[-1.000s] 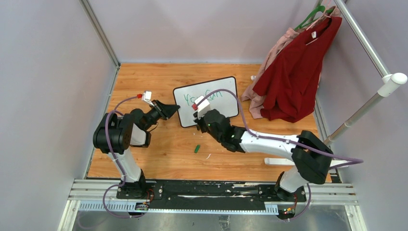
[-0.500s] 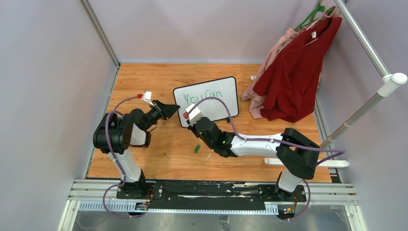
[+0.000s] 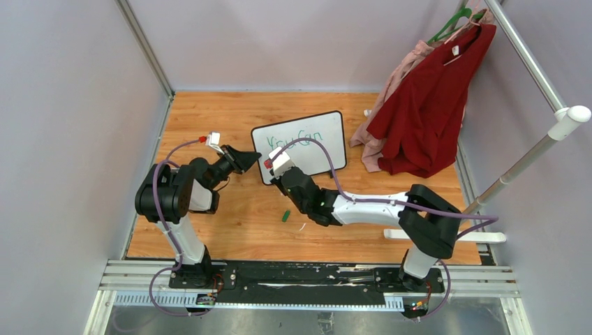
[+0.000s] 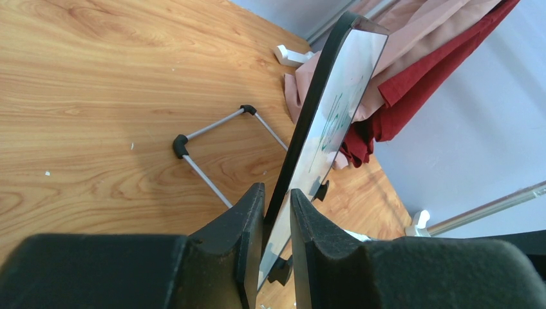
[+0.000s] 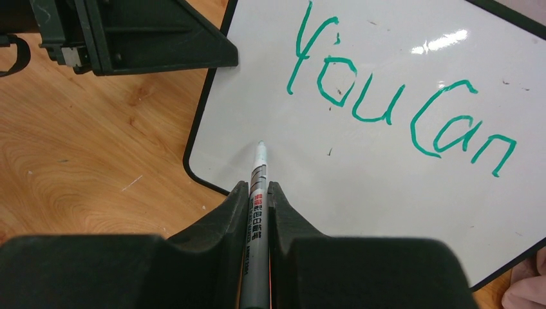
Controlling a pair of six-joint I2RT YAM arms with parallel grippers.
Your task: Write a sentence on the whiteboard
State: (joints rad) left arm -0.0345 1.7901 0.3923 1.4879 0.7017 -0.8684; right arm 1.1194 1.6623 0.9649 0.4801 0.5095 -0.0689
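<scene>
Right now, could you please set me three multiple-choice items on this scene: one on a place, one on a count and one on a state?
1. Where is the tip of the marker?
A. Over the lower left of the whiteboard, below the "Y"
B. Right of "Can"
C. Over the bare wood

2. How many words does the green lettering make?
A. One
B. Four
C. Two

3. The left gripper is:
A. Open above the table
B. Shut on the whiteboard's edge
C. Shut on a cap

Answers: 1 A, the tip sits under the "Y". 2 C, it reads "You Can". 3 B, it pinches the black frame from both sides.
</scene>
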